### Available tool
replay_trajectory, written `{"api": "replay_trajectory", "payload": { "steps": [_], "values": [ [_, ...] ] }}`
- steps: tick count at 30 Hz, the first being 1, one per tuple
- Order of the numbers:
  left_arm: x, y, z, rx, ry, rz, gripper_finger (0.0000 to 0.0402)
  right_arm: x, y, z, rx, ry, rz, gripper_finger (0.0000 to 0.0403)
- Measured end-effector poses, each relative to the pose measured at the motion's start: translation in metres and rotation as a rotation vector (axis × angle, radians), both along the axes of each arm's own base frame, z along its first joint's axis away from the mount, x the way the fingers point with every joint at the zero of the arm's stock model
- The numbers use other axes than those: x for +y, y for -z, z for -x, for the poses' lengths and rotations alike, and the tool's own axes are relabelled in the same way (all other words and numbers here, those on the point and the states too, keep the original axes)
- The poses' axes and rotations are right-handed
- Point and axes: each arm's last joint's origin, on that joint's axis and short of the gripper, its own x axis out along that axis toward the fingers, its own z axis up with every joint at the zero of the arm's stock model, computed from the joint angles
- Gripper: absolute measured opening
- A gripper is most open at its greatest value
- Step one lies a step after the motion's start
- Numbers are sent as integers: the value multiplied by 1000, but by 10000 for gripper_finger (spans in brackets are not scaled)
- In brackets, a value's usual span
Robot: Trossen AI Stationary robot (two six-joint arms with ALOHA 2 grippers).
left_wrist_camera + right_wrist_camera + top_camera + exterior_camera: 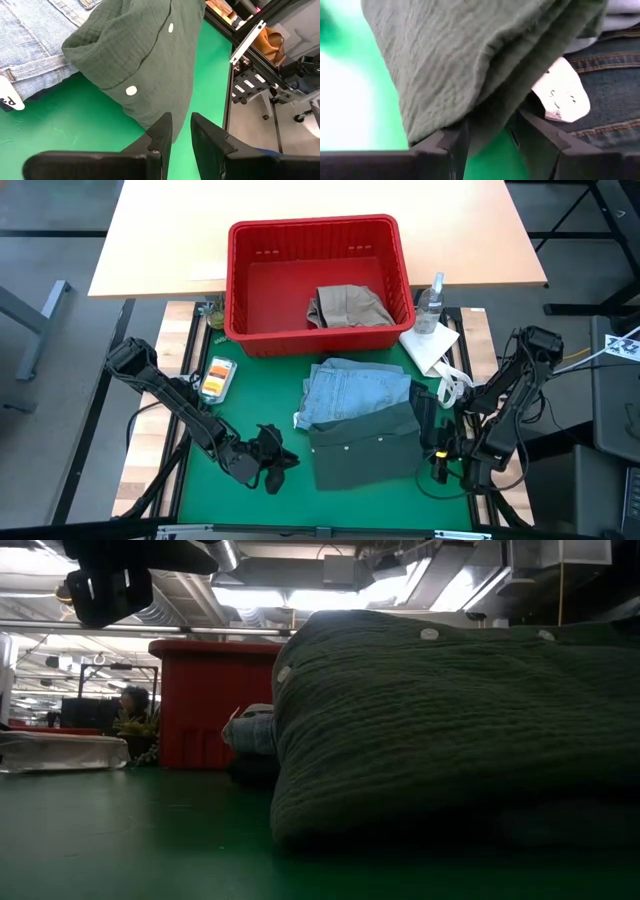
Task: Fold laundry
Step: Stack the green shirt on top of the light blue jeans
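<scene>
**Soft stack on the mat, one piece waiting in the basket**

Green matting covers the work table, with a pale wooden tabletop beyond it and a red basket at the far edge. On the mat lies a dark green shirt, folded into a rough rectangle, its white buttons showing. It overlaps the near edge of a pair of light blue jeans. A beige garment sits crumpled inside the basket. A spray bottle and a white cloth stand just beside the basket's right corner.

The left gripper hovers near the shirt's left edge, its fingers a narrow gap apart with nothing between them. The right gripper is at the shirt's right edge; in its wrist view the fingers stand apart with a fold of green cloth hanging into the gap. Whether they actually pinch it I cannot tell.

The shirt looks like light, crinkled cotton: limp, easy to bunch, likely to sag and unfold if lifted from one point. Corners or a doubled edge would give the surest hold, ideally with both grippers well apart. The denim is probably heavier and stiffer, best taken at the waistband or a hem, and it may drag the shirt along.
</scene>
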Motion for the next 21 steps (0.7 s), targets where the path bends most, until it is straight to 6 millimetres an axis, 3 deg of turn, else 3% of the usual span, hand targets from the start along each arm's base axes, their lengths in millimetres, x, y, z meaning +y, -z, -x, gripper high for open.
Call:
{"api": "replay_trajectory", "payload": {
  "steps": [12,21],
  "values": [
    [0,0,0,0,-1,1,66,-2,24,-23,32,107,56,161],
    [-3,1,1,33,66,49,66,15,32,-33,-5,38,-5,161]
  ]
}}
